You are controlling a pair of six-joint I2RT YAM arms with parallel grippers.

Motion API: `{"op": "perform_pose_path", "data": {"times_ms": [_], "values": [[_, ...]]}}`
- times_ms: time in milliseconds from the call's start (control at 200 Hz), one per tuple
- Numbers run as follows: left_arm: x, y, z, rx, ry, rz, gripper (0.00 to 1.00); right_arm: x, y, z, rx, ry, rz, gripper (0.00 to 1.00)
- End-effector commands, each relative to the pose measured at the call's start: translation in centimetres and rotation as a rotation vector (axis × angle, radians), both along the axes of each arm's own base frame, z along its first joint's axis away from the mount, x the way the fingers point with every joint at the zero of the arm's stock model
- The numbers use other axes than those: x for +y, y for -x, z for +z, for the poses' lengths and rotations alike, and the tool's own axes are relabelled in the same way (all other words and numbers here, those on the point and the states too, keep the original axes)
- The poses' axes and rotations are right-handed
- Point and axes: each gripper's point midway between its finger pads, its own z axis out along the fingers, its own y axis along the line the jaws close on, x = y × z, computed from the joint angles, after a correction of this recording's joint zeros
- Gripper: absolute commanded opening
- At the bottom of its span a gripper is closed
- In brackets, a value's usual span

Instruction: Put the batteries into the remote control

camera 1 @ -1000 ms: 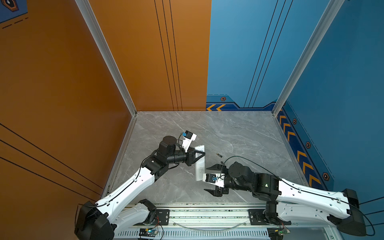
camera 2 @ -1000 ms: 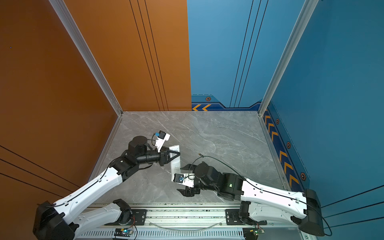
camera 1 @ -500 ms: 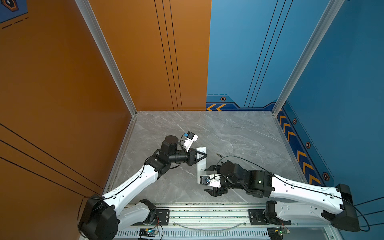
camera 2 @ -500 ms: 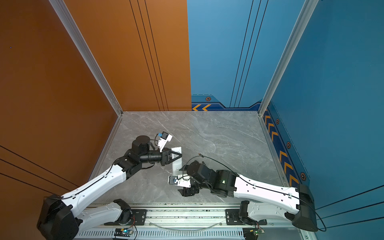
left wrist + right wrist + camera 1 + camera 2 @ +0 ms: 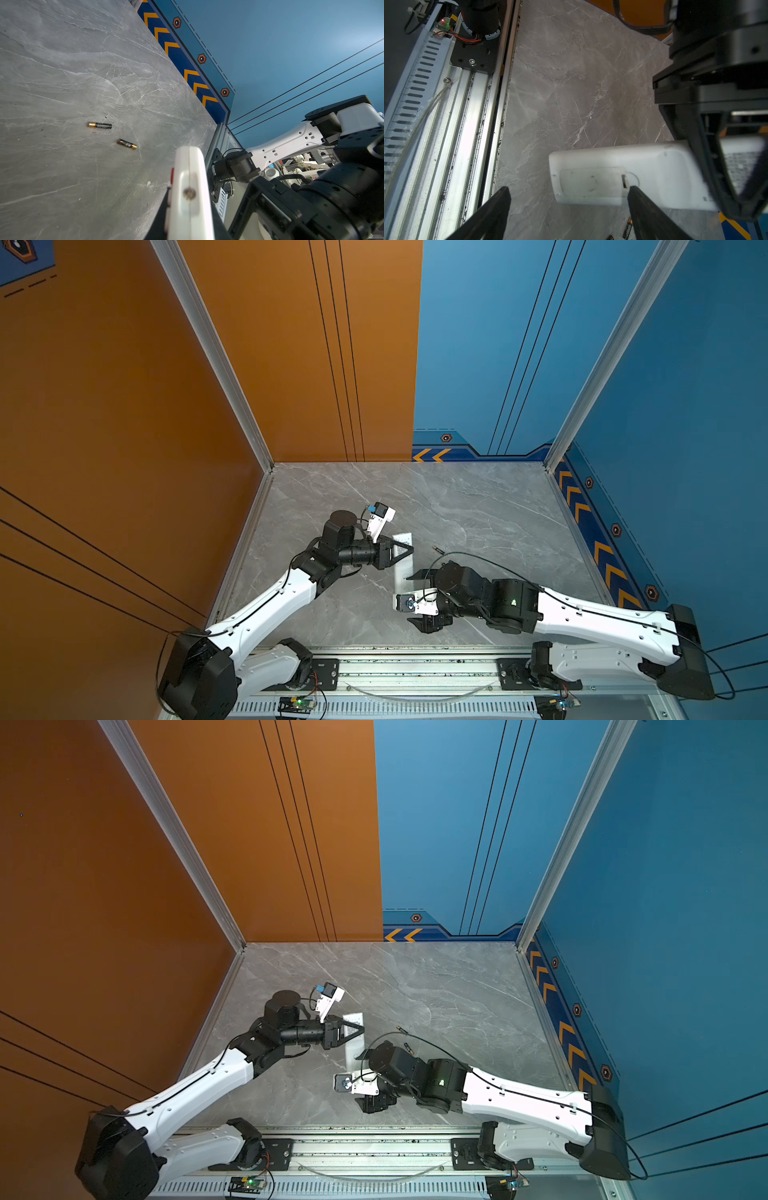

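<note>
The grey marble-patterned desk (image 5: 478, 506) fills the floor of the cell. Near its front, a little left of centre, the white remote control (image 5: 402, 540) runs as a slim bar from far to near in both top views. The left fingers (image 5: 398, 552) are clamped across its far half. In the right wrist view its plain back faces the camera. It is held clear of the desk.

The right fingers (image 5: 496, 207) stand wide apart and hold nothing, with the near end of the remote control between them. One tip is just beside the latch notch of the battery cover (image 5: 591, 182), which sits closed in its recess; contact cannot be told.

The two batteries (image 5: 99, 125), black with gold ends, lie on the desk to the right of the remote control, near each other but not touching, the second (image 5: 126, 143) at an angle to the first.
</note>
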Motion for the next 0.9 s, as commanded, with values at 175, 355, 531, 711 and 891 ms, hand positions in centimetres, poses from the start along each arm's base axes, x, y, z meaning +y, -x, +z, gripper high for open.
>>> {"op": "perform_pose_path", "data": {"times_ms": [175, 355, 531, 711, 891], "values": [[0.2, 0.4, 0.8, 0.021, 0.018, -0.012, 0.00, 0.2, 0.1, 1.2, -0.016, -0.010, 0.020, 0.90], [0.3, 0.5, 1.0, 0.035, 0.026, -0.011, 0.00, 0.2, 0.3, 1.1, 0.002, -0.016, 0.030, 0.91], [0.2, 0.4, 1.0, 0.046, 0.030, -0.011, 0.00, 0.4, 0.4, 1.0, 0.011, -0.014, 0.036, 0.92], [0.1, 0.4, 1.2, 0.052, 0.044, -0.011, 0.00, 0.5, 0.3, 0.6, 0.015, -0.003, 0.035, 0.92], [-0.1, 0.5, 1.1, 0.064, 0.048, -0.016, 0.00, 0.6, 0.1, 0.3, 0.017, 0.006, 0.029, 0.92]]}}
